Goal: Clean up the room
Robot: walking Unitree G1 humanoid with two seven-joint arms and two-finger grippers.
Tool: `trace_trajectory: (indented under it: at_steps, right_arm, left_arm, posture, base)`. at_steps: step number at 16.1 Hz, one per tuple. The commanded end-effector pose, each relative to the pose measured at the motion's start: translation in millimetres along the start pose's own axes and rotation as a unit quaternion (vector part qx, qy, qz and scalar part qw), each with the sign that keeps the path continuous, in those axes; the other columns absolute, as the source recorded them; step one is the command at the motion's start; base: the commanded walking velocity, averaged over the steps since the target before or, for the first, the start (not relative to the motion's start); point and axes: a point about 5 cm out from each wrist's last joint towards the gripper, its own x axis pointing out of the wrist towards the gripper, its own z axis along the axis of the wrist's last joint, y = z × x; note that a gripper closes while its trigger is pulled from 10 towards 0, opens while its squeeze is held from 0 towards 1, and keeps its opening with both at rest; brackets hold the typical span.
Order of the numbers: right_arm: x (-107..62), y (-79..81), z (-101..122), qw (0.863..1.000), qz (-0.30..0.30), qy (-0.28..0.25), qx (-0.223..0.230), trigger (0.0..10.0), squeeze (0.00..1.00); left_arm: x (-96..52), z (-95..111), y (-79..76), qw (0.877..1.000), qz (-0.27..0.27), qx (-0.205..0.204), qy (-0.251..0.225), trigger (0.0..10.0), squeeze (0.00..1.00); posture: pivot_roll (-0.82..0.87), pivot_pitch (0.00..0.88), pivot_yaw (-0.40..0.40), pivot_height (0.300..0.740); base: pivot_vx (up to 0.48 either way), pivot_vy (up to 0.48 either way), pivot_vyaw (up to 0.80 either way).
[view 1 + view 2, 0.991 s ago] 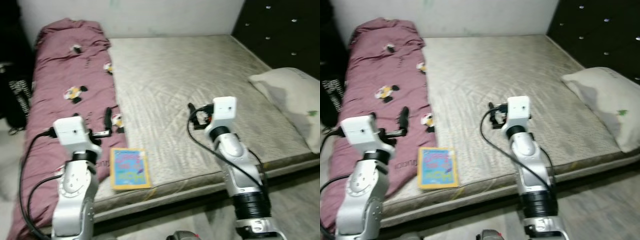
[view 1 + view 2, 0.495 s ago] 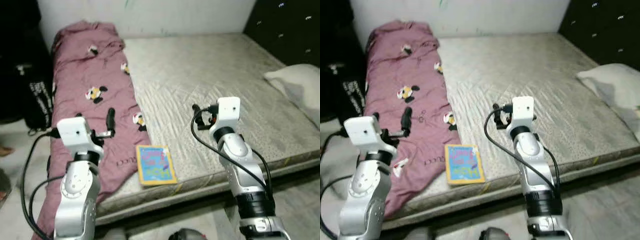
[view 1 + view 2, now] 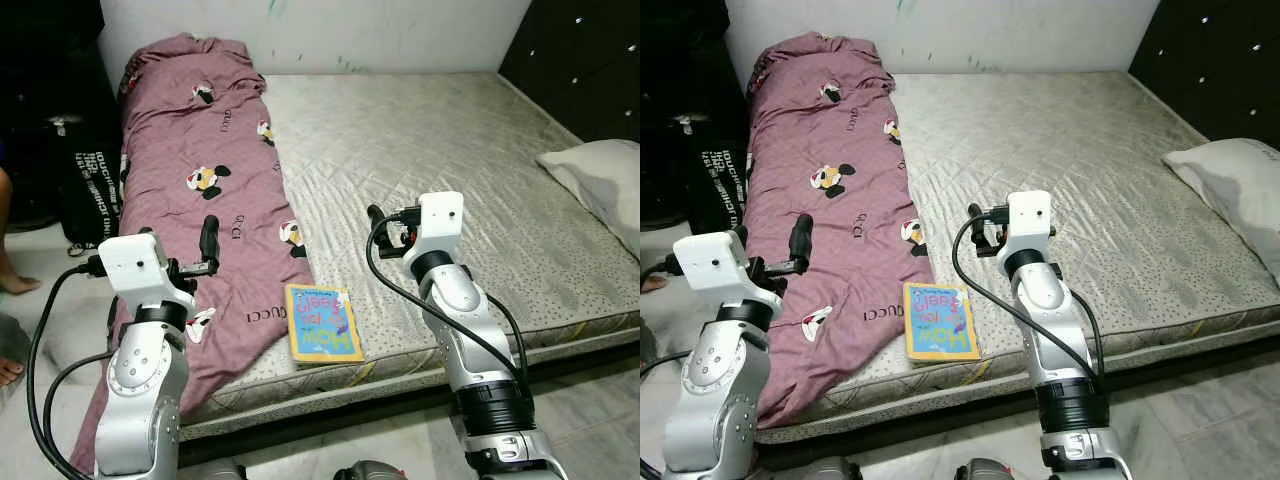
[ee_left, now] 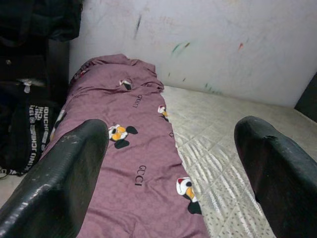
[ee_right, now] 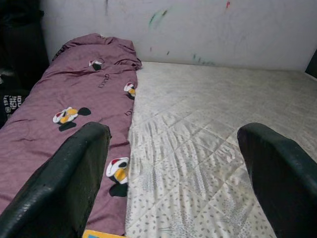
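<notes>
A maroon blanket (image 3: 215,190) with cartoon prints lies along the left side of the bare grey mattress (image 3: 430,150) and hangs over its near left corner. A colourful children's book (image 3: 322,322) lies flat by the mattress's front edge, just right of the blanket. My left gripper (image 3: 208,240) is held open above the blanket's lower part, holding nothing. My right gripper (image 3: 376,222) is open over the middle of the mattress, above and right of the book. The blanket (image 4: 133,148) and the mattress (image 5: 208,144) lie ahead of both wrist cameras.
A white pillow (image 3: 600,180) lies at the bed's right edge. A dark tufted headboard (image 3: 590,60) stands at the back right. Black bags (image 3: 85,170) sit on the floor left of the bed, and a person's bare foot (image 3: 8,280) is at the far left.
The camera has swung left and steadied, so the bed sits further right in view and the black bags and a foot show more fully. Both arms keep their raised pose.
</notes>
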Motion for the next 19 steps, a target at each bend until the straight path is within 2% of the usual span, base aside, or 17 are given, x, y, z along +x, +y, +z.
trace_trajectory:
  at_steps: [1, 4, 10, 19]
  right_arm:
    - [-0.4, -5.7, 1.6, 1.000, -0.012, -0.002, -0.002, 10.0, 0.00]
    - [1.0, -4.1, 2.6, 1.000, -0.010, -0.001, -0.001, 10.0, 0.00]
    - [0.2, -4.1, 2.2, 1.000, -0.009, -0.002, -0.002, 10.0, 0.00]
    - [0.6, -3.3, -0.9, 1.000, -0.005, 0.008, -0.001, 10.0, 0.00]
  left_arm:
    - [-0.3, 0.7, -2.1, 1.000, 0.002, 0.004, -0.001, 10.0, 0.00]
    - [2.2, 0.5, -0.1, 1.000, 0.005, 0.013, 0.006, 10.0, 0.00]
    - [2.8, 1.2, -1.6, 1.000, 0.006, 0.011, 0.001, 10.0, 0.00]
    - [0.6, 1.2, -2.7, 1.000, -0.003, 0.000, 0.003, 10.0, 0.00]
  posture:
    - [-0.01, 0.012, -0.071, 0.740]
    - [-0.01, 0.041, -0.065, 0.712]
    - [-0.01, 0.028, -0.071, 0.627]
    - [-0.01, 0.031, -0.075, 0.622]
  base:
    - [0.000, 0.000, 0.00]
    - [0.000, 0.000, 0.00]
    - [0.000, 0.000, 0.00]
    - [0.000, 0.000, 0.00]
